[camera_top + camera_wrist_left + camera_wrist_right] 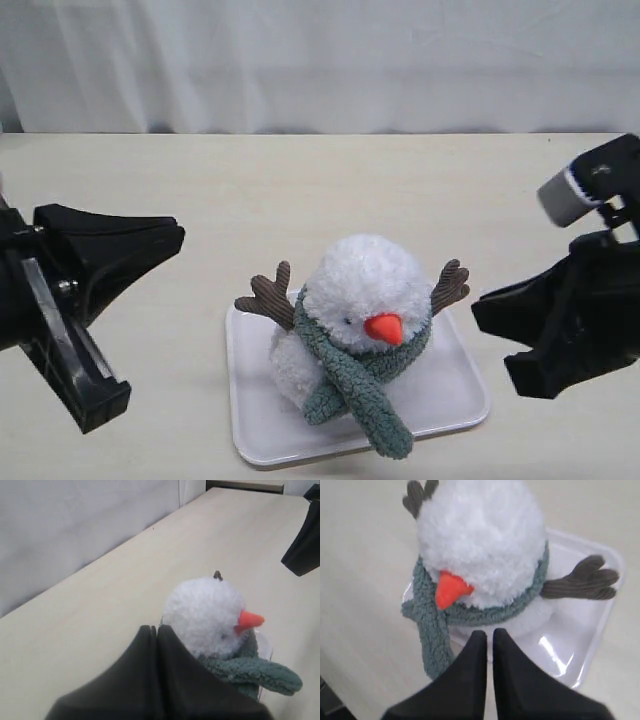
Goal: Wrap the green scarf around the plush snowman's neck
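**Reference object: white tray (pixel 455 400)**, resting on the beige table (pixel 300 190).

**Task items**
- The plush snowman (pixel 365 290) sits on the tray, toward its rear half, with its orange nose (pixel 384 327) turned toward the tray's front edge.
- The green scarf (pixel 355 385) encircles the snowman's neck (pixel 330 345), between the head ball and the body ball. Its two ends cross below the nose. One end hangs down the body; the other runs diagonally forward and overlaps the tray's front rim.
- The two brown ribbed arms (pixel 268 297) project upward and outward, one above each side of the tray.

**Left arm**
- The left gripper (pixel 175 238) is held off the tray's left side, well apart from it and clear of the table.
- The arm is angled so that the fingertips point toward the tray.
- The left wrist view shows the left gripper (pixel 156 627) with both fingers pressed together along a thin seam — nothing lies between them.

**Right arm**
- The right gripper (pixel 485 315) is positioned just beside the tray's right edge, near the snowman's arm on that side, without touching the toy.
- Its fingertips point in toward the tray.
- In the right wrist view the right gripper (pixel 489 632) is likewise pressed together — only a narrow slit separates the two fingers, and they hold nothing.
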